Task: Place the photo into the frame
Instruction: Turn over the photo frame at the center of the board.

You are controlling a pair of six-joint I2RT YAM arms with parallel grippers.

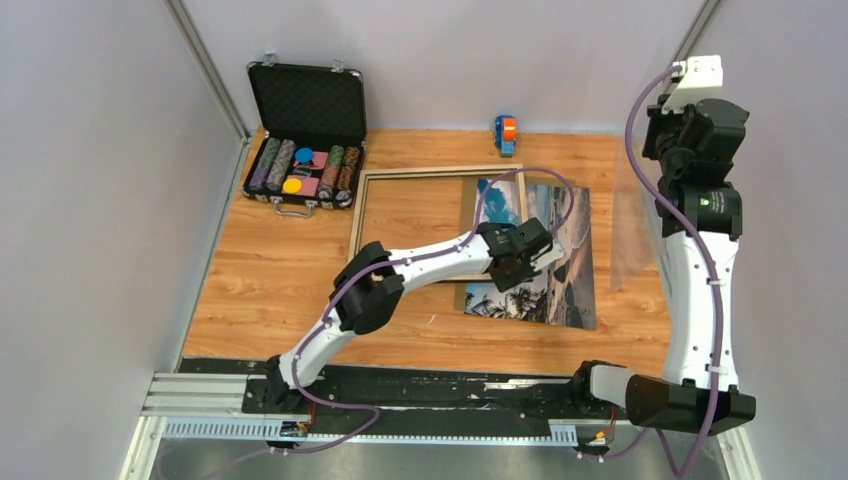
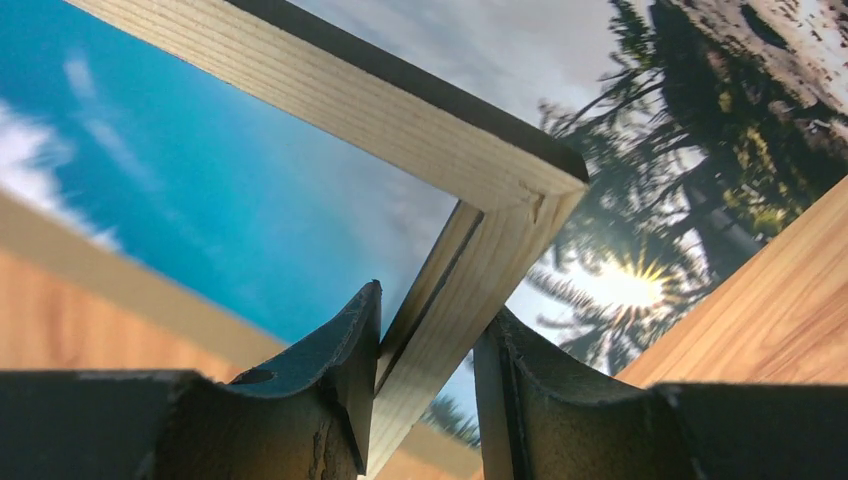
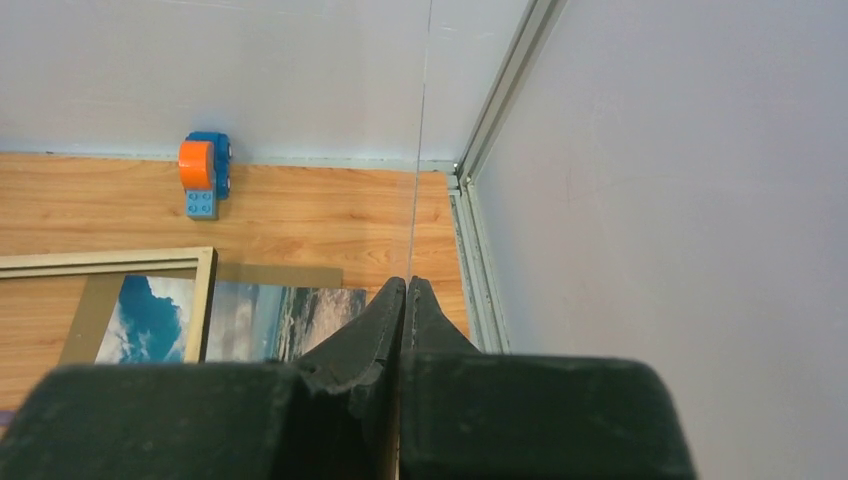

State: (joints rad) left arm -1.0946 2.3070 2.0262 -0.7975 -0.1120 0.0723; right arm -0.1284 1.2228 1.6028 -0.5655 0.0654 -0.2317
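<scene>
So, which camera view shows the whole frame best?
The top external view: nearly the whole frame is visible, its right side over the photo. The left wrist view shows only one corner, close up; the right wrist view shows only its far right corner.

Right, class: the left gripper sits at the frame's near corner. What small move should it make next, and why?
Probably open the left gripper a touch wider and lift straight up. Its fingers straddle a rail of the frame, grip unclear, and that corner lies on the photo, so a sideways exit could drag both. The right gripper, shut on a clear pane, is well away.
</scene>
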